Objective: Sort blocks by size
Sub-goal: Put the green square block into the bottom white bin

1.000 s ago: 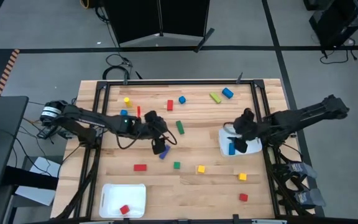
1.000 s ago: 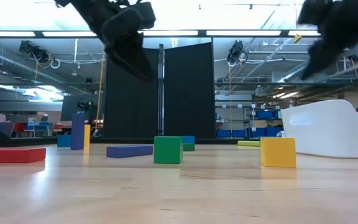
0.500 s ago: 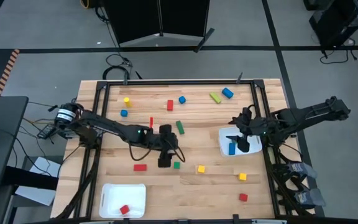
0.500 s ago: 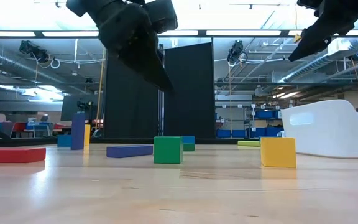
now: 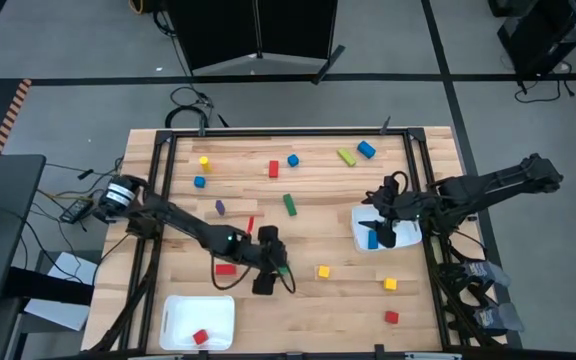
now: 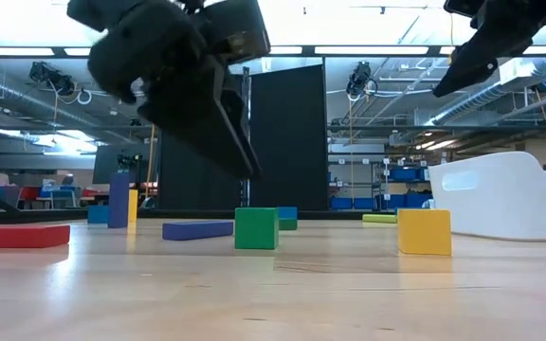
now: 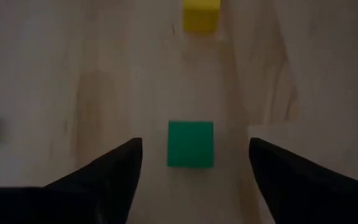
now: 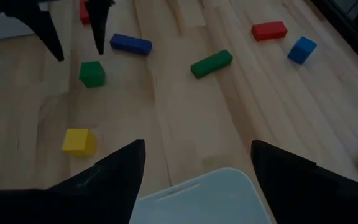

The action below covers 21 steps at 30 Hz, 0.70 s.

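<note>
Wooden counter [image 5: 308,300] is being scattered with blocks | left gripper [image 7: 191,163] is being held above small green cube [image 7: 191,144], fingers wide, empty | right gripper [image 8: 194,163] is being hovered over white tray [image 8: 197,199], fingers apart, empty | risk: cube being nudged aside by an off-centre descent.

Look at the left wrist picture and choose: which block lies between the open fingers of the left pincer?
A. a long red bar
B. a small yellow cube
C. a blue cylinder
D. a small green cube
D: in the left wrist view the small green cube lies on the wooden table between the spread fingers of the left pincer, and the small yellow cube sits farther off.
</note>
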Motion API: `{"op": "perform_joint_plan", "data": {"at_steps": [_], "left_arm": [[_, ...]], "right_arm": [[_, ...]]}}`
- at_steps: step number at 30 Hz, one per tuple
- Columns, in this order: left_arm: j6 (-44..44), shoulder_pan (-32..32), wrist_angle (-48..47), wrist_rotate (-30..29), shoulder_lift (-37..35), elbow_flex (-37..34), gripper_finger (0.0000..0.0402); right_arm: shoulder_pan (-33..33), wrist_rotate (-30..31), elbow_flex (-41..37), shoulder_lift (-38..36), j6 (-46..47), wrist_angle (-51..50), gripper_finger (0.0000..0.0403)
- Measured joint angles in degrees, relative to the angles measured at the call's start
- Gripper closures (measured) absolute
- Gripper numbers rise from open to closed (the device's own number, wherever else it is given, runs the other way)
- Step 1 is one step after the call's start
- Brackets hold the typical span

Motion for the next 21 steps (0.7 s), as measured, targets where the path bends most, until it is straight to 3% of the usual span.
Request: {"op": "perform_joint_plan", "data": {"at_steps": [13, 17, 21], "left_arm": [[-3.17, -0.04, 4.61, -0.14, 6.74, -0.04, 0.0106], [-4.38, 0.03, 5.36, -1.21, 7.95, -0.07, 0.0151], [-3.86, 0.1, 6.43, -1.47, 8.1, -0.07, 0.0238]], "right_arm": [[0.0, -1.98, 0.0, 3.58, -0.77, 2.38, 0.0103], [0.0, -1.98, -0.02, 3.98, -2.13, 2.3, 0.0106], [-0.32, -1.97, -0.02, 3.96, -4.04, 2.38, 0.0108]]}}
